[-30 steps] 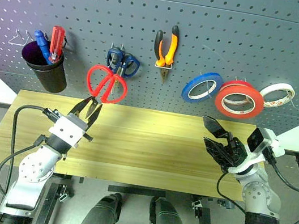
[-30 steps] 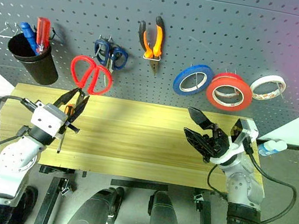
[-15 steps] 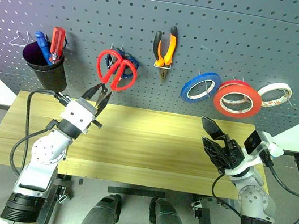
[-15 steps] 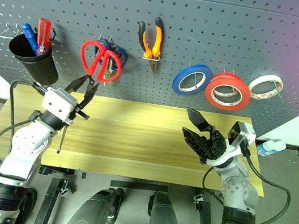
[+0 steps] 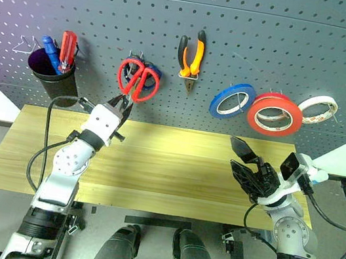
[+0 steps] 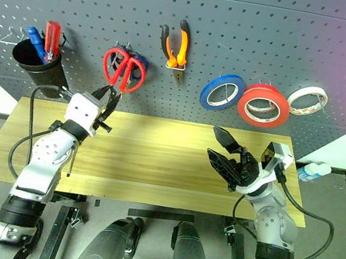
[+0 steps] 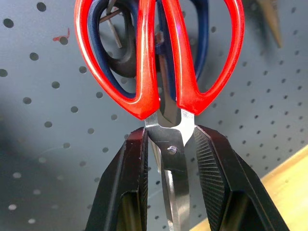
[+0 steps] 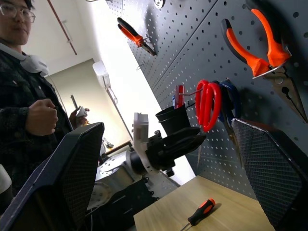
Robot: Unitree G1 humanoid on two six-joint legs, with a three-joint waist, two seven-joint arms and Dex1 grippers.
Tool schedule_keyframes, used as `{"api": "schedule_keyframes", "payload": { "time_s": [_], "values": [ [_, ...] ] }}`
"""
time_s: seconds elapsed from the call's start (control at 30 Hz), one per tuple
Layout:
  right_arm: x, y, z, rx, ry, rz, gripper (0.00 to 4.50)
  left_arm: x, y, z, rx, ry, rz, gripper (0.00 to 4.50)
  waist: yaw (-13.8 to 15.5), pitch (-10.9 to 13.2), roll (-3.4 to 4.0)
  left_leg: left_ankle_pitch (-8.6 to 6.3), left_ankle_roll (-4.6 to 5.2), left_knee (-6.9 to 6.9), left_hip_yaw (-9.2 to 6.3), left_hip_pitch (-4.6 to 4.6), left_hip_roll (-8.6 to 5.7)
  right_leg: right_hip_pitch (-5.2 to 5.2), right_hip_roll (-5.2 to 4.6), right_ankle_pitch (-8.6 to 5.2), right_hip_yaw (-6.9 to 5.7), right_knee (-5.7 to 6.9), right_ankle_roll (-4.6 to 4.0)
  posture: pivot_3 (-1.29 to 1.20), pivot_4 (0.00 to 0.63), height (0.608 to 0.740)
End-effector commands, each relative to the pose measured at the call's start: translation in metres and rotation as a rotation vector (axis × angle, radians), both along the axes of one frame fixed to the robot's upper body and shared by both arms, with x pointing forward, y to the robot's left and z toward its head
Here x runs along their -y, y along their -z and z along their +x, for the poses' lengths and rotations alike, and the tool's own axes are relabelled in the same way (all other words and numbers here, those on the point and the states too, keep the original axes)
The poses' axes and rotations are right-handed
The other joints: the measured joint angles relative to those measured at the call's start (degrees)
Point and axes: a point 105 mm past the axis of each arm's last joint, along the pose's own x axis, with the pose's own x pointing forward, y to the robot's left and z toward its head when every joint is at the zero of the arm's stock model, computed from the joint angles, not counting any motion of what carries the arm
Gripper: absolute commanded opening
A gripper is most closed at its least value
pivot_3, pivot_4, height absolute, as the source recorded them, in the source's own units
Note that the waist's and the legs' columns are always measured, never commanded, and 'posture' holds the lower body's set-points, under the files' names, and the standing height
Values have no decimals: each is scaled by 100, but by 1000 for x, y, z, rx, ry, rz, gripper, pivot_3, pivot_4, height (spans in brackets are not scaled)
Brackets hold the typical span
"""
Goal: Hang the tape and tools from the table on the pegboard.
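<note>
Left gripper [image 5: 119,102] has carried the red-handled scissors [image 5: 137,79] level toward the pegboard [image 5: 241,41], overlapping the blue-handled scissors [image 5: 154,73].

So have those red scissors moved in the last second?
Yes. The red-handled scissors, held by the left gripper, have moved level toward the pegboard; their handles now overlap the blue-handled scissors hanging there.
</note>
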Motion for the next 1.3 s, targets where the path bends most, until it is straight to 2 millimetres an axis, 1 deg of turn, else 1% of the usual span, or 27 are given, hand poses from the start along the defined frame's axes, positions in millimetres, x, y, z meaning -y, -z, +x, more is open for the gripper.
{"api": "schedule_keyframes", "payload": {
  "time_s": [0.03, 0.1, 0.17, 0.23, 0.27, 0.43, 0.47, 0.5, 0.57, 0.67, 0.73, 0.8, 0.83, 0.9, 0.97, 1.03, 1.07, 1.13, 1.17, 1.23, 1.3],
  "values": [
    [-2, -8, -6, 57, 2, -15, 4500, 3, -4, 3, 8, 18, -47, 1067, -3, 0, 0, 0, 0, 0, 1, 0, 0, -1, 0, 0, 1, 2, 0, -105, 221, 740],
    [-2, -7, -7, 59, 9, -22, 4500, 1, 1, 4, -24, 26, -99, 1067, -1, 0, 0, 0, 0, 1, 2, 1, 0, -2, 0, 0, 2, 4, 0, -108, 225, 740],
    [-3, -6, -7, 62, 10, -30, 4500, -3, 4, 5, -37, 9, -105, 1772, -5, 0, 0, 0, 0, 3, 3, 2, 0, -2, 0, 0, 3, 8, 0, -112, 229, 740],
    [-3, -7, -7, 72, 17, -38, 4500, -5, 7, 5, -55, 4, -118, 2320, -9, 0, 0, 0, 0, 3, 3, 3, 0, -2, 0, 0, 5, 10, 0, -110, 229, 740],
    [-3, -7, -7, 75, 23, -39, 4500, -5, 9, 5, -63, 1, -115, 2671, -8, 0, 0, 0, 0, 4, 4, 4, 0, -2, 0, 0, 5, 12, 0, -110, 229, 740],
    [-3, -5, -5, 93, 33, -70, 4500, -8, 16, -2, -78, 3, -129, 4332, -9, 0, 0, 0, 0, 5, 8, 4, 0, -2, 1, 0, 9, 12, 0, -103, 227, 740],
    [-4, -5, -5, 112, 38, -87, 4500, -11, 17, -4, -81, -6, -133, 4423, -5, 0, 0, 0, 0, 6, 8, 4, 0, -3, 0, 0, 9, 12, 0, -101, 226, 740],
    [-5, -5, -5, 127, 42, -98, 4500, -13, 18, -5, -82, -12, -138, 4423, -4, 0, 0, 0, 0, 6, 8, 4, 0, -3, 0, 0, 9, 13, 0, -101, 226, 740],
    [-6, -6, -5, 170, 46, -136, 4500, -17, 28, -12, -118, -16, -129, 4423, -9, 0, 0, 0, 0, 6, 8, 5, 0, -3, 1, 0, 9, 15, 0, -98, 225, 740],
    [-10, -13, -7, 214, 29, -143, 4500, -24, 40, -25, -159, -29, -120, 4423, -21, 0, 0, 0, 0, 5, 11, 7, 0, -3, 1, 0, 12, 15, 0, -99, 227, 740],
    [-14, -16, -8, 232, 15, -155, 4500, -27, 44, -30, -174, -40, -126, 4423, -6, 0, 0, 0, 0, 5, 14, 7, 0, -3, 0, 0, 15, 15, 0, -98, 228, 740],
    [-20, -23, -9, 252, -10, -158, 4500, -34, 60, -38, -229, -68, -93, 4423, 1, 0, 0, 0, 0, 7, 13, 7, 1, -3, 0, 0, 15, 17, 0, -97, 227, 740],
    [-23, -23, -8, 260, -18, -172, 4500, -36, 67, -42, -262, -71, -111, 4423, -1, 0, 0, 0, 0, 8, 13, 7, 1, -3, 0, 0, 15, 18, 0, -96, 228, 740],
    [-28, -14, -5, 253, -22, -237, 4500, -45, 85, -47, -353, -118, -179, 4423, -5, -1, 0, 0, 0, 7, 14, 8, 0, -3, 0, 0, 17, 17, 0, -94, 228, 740],
    [-29, -8, -2, 219, -21, -255, 4500, -49, 99, -51, -433, -144, -235, 4423, -1, -2, -1, 0, 0, 7, 14, 8, 0, -3, 0, 0, 17, 17, 0, -87, 229, 740],
    [-30, 5, 3, 248, 28, -352, 4500, -56, 108, -54, -486, -186, -277, 4423, 7, -2, -2, 0, 0, 7, 13, 8, 1, -3, 0, 0, 15, 18, 0, -86, 230, 740],
    [-29, 6, 8, 228, 55, -355, 4500, -60, 115, -56, -532, -211, -297, 4423, 9, -2, -2, 0, 0, 7, 13, 8, 1, -3, 0, 0, 15, 18, 0, -82, 231, 740],
    [-27, 10, 14, 202, 79, -386, 4500, -71, 118, -56, -548, -277, -305, 4423, 3, -2, -3, 0, 0, 9, 14, 8, 0, -2, 0, 0, 15, 19, 0, -81, 234, 740],
    [-27, 15, 12, 225, 75, -430, 4500, -74, 116, -56, -544, -279, -339, 4423, 3, -2, -3, 0, 0, 10, 14, 8, 0, -2, 0, 0, 16, 19, 0, -81, 234, 740],
    [-26, 21, 9, 220, 53, -457, 4500, -81, 118, -53, -566, -307, -332, 4423, 3, -2, -3, 0, 0, 10, 14, 8, 0, -3, 0, 0, 15, 19, 0, -78, 239, 740],
    [-26, 25, 3, 259, 27, -496, 4500, -93, 121, -48, -585, -358, -322, 4423, 7, -2, -3, 0, 0, 9, 13, 8, 1, -3, 1, 0, 15, 19, 0, -78, 244, 740]
  ]
}}
